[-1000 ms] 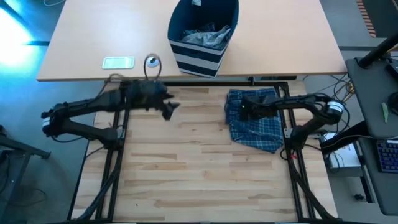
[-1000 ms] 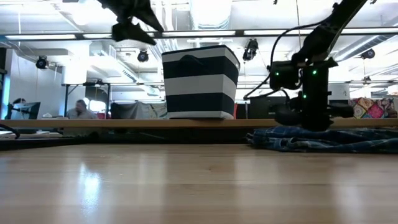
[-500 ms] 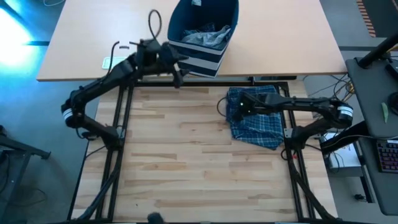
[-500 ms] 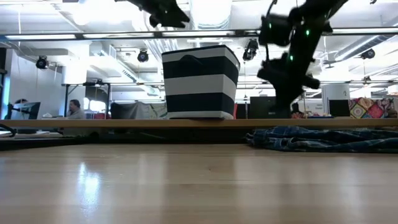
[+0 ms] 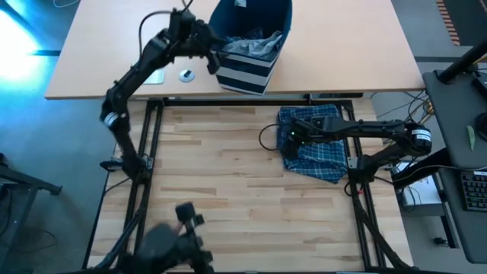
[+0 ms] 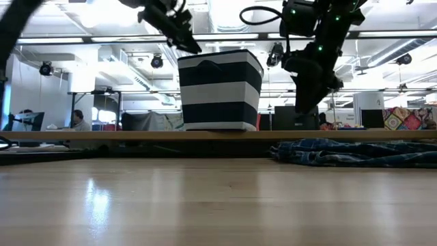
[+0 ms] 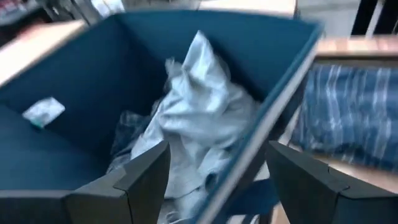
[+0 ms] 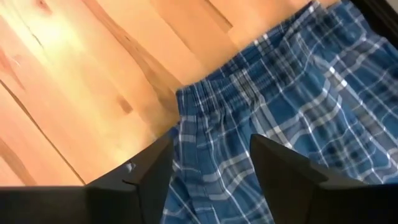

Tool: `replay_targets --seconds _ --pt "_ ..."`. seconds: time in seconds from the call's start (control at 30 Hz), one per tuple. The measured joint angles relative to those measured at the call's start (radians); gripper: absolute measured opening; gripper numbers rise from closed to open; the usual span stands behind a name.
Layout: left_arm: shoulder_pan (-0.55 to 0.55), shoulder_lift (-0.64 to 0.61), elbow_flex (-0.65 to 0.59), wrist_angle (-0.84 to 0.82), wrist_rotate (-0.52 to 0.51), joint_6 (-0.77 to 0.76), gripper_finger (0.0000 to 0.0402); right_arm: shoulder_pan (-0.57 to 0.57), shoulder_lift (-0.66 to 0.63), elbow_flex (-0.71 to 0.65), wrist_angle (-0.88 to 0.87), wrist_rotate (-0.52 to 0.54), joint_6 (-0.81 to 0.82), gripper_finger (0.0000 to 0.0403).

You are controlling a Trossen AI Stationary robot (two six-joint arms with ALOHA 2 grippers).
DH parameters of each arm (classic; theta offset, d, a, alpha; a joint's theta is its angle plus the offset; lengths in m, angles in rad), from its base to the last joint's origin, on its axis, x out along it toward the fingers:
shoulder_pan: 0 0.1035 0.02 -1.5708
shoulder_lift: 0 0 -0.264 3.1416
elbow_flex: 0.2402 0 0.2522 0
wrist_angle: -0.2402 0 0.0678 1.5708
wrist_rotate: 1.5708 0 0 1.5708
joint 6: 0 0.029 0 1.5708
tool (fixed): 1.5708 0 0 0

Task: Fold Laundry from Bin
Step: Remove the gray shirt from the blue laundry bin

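Overhead, my left gripper hovers at the near-left rim of the soft navy striped fabric bin, nearer it than my right gripper, which hangs above the blue-and-white plaid garment on the wooden table. Left wrist view: fingers spread and empty, crumpled grey cloth lies straight ahead inside the bin. Right wrist view: fingers parted, holding nothing, plaid waistband directly below.

The navy bin with pale stripes round its lower half stood upright holding a crumpled grey shirt and other cloth, while blue-and-white plaid shorts lay spread, rumpled, on the wooden tabletop nearby.
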Motion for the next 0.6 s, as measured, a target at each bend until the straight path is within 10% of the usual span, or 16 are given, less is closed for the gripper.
replay_targets --seconds 0.2,0.4,0.6 --pt "0.06 0.191 0.317 -0.357 0.16 0.139 0.0245 -0.008 0.0 -0.008 -0.015 0.0 0.033 0.0216" --pt "0.081 0.141 0.13 -0.367 0.111 0.191 0.0206 -0.049 -0.001 -0.008 -0.01 0.018 0.042 0.0215" --pt "0.041 0.107 0.122 -0.503 0.16 0.169 0.0072 -0.086 -0.002 -0.008 -0.006 0.047 0.027 0.0215"
